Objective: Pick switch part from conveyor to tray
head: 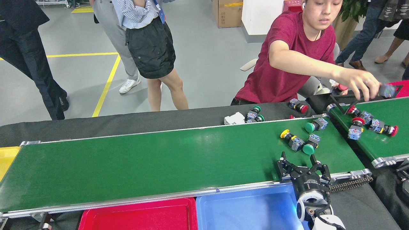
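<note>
Green belt: that's the conveyor (159, 159), stretching off to the left of our right claw (303, 164), silver rail right under it.
Right claw: fingers spread wide, nothing in them, poised over the near edge of the belt. We figure that's so it can slide forward around a part.
Left claw: only the fingertips in view, at the bottom left.
Switch parts: yellow-capped switch part (290, 139) and green-capped switch part (310, 145) lie touching each other just beyond the claw; another green-capped one (314, 125) sits farther back.
Why on their sides: they look just tipped onto the belt, so we'd guess they roll a bit if nudged.
Person's hand (362, 84): far off to the right over the smaller belt (383, 140), where more buttons lie.
Blue tray (249, 210): near side of the claw, looks empty.
Red tray (137, 217): left of the blue one, empty too.
Yellow bin (5, 159): far left, contents can't tell.
</note>
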Available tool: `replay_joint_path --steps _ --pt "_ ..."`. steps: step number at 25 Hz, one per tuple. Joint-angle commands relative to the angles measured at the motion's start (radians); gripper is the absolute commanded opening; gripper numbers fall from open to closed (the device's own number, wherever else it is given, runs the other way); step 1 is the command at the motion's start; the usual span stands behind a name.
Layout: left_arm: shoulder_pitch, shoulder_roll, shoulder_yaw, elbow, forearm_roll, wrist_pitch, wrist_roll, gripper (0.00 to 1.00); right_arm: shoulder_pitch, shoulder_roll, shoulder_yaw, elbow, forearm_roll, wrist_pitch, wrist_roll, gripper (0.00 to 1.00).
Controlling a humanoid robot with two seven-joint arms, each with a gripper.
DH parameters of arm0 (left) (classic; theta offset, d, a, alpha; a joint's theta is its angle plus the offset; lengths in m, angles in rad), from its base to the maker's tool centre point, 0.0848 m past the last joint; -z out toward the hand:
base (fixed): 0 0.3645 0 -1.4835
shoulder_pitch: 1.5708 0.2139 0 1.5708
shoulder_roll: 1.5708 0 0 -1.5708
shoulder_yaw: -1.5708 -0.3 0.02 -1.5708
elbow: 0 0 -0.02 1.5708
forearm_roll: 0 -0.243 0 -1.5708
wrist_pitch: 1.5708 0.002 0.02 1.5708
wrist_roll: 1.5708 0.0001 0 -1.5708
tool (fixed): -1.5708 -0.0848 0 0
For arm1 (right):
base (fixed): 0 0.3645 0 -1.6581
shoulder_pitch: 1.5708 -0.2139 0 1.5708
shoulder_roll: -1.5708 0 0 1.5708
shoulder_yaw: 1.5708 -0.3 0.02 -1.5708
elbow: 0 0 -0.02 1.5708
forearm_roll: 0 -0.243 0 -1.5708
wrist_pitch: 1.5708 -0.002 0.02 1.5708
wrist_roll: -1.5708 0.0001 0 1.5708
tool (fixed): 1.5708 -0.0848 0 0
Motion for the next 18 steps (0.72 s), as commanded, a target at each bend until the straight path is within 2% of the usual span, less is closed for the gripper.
replay_joint_path --steps 1,5,9,14,15,18 --pt "-0.006 0.011 -0.005 -0.012 -0.001 0.002 0.003 1.0 -0.039 0.0 0.001 0.033 -0.002 0.014 -0.012 0.99" --pt "-0.012 0.009 -0.024 -0.013 -0.001 0.002 0.003 1.0 -0.091 0.024 0.023 0.131 -0.002 0.015 -0.015 0.99" --pt "-0.02 0.009 -0.038 -0.015 -0.001 0.002 0.003 1.0 -0.177 0.027 0.031 0.235 -0.009 0.018 -0.055 0.99" --pt "-0.045 0.011 -0.061 -0.015 -0.003 0.004 0.0 1.0 -0.231 0.027 0.038 0.352 -0.011 0.015 -0.075 0.98" --pt "-0.051 0.012 -0.065 -0.015 -0.003 0.004 -0.002 1.0 -0.231 0.023 0.04 0.355 -0.011 0.014 -0.075 0.96" --pt "-0.074 0.024 -0.094 -0.015 -0.004 0.004 -0.003 1.0 -0.231 -0.006 0.04 0.359 -0.014 -0.008 -0.074 0.74"
